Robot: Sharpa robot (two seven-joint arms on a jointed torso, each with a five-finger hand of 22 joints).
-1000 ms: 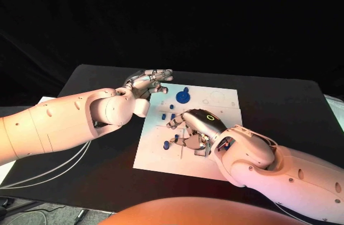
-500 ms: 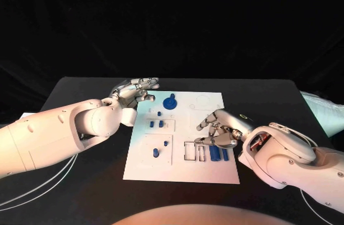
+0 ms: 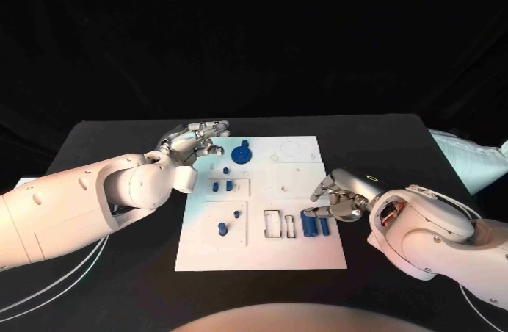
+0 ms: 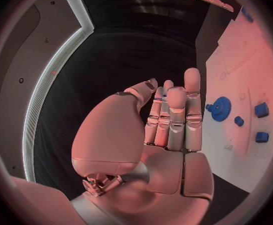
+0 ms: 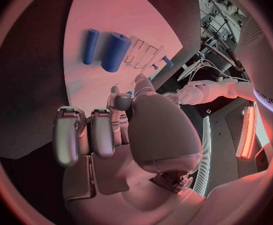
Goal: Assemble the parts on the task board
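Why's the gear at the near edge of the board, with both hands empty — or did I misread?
Misread on the gear: the head view shows it at the board's far edge, by the left hand. Both hands, right hand included, do look empty.

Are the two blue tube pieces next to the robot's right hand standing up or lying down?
Lying down. The two blue cylinders lie flat, side by side, on the white task board, showing their long sides in the right wrist view.

**1 board, 8 blue parts, 2 hands in front of you**
You have 1 white task board [image 3: 302, 255] bearing 1 gear [image 3: 242, 154], 2 long cylinders [image 3: 309, 225] and 5 small pegs [image 3: 215, 187]. There are 2 silver hands: left hand [image 3: 196, 137], right hand [image 3: 337, 196].
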